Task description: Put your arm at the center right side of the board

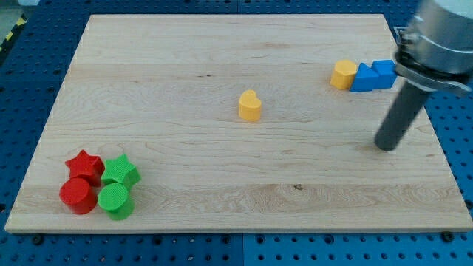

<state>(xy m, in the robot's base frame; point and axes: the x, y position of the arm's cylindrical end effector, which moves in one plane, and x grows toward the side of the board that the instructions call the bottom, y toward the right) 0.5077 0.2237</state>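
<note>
My tip point(386, 145) rests on the wooden board point(222, 192) near its right edge, about mid-height. The dark rod rises up and to the right toward the arm body at the view's top right. Above the tip sit a yellow block point(343, 74), a blue triangular block point(363, 77) and a blue block point(384, 72) in a row, touching each other. The tip is well below them and apart. A yellow heart-shaped block point(250, 106) stands near the board's middle, far left of the tip.
At the view's bottom left sits a tight cluster: a red star point(85, 165), a green star point(120, 172), a red cylinder point(77, 196) and a green cylinder point(115, 201). A blue pegboard table point(22, 96) surrounds the board.
</note>
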